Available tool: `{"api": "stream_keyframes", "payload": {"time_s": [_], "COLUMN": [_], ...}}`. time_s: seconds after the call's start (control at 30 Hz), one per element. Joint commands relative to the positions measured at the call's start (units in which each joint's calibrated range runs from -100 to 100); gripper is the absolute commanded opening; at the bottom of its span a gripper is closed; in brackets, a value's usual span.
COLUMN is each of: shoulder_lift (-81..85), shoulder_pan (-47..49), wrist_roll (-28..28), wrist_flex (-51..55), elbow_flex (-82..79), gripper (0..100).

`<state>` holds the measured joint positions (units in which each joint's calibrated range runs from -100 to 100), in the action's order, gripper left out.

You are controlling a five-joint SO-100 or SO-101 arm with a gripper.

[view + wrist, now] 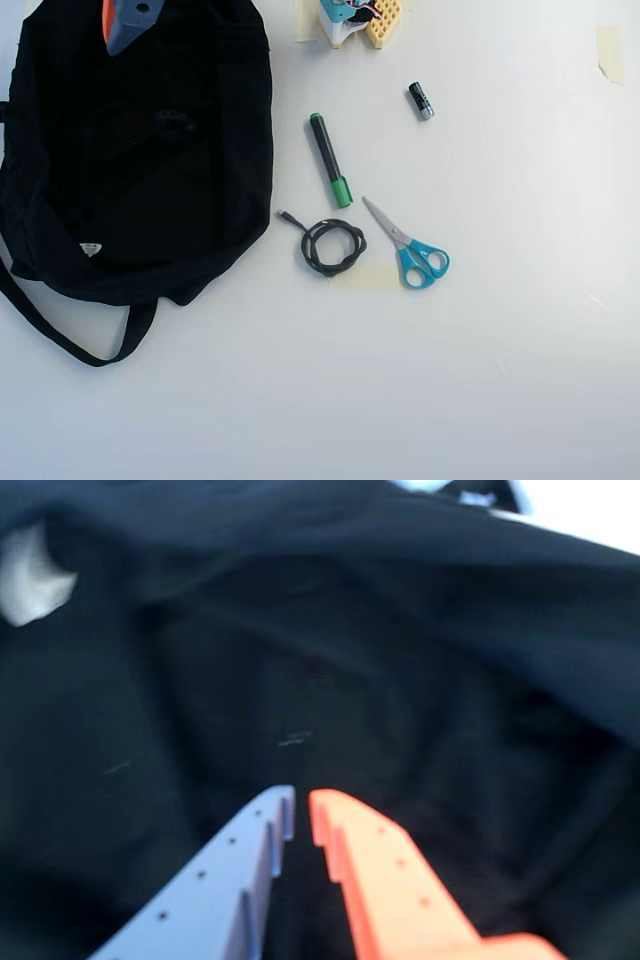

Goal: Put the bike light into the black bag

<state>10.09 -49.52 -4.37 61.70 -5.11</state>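
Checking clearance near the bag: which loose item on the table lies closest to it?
The coiled black cable; its loose end almost reaches the black bag. The green marker lies slightly farther.

Black bag (130, 190) flat — light perhaps inside

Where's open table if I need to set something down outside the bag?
Overhead view: the whole lower half, below the scissors and coiled cable, is bare, as is the right side past the small cylinder. Crowded: the cluster of marker, cable and scissors beside the black bag. The pincer hangs over the bag.
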Motion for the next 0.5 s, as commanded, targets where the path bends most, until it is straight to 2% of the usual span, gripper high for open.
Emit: {"api": "stream_keyframes", "payload": {"time_s": [0.0,0.43,0.47], "shoulder_lift": [-2.78,-3.45,-3.61], "shoulder_pan": [-3.21,6.96,8.09], "wrist_roll": [0.12,-0.19,-0.35], "wrist_flex": [-1.32,-1.06,0.32], "elbow_flex": [1.43,-4.77,-4.77], "gripper": [2,3,6]}}
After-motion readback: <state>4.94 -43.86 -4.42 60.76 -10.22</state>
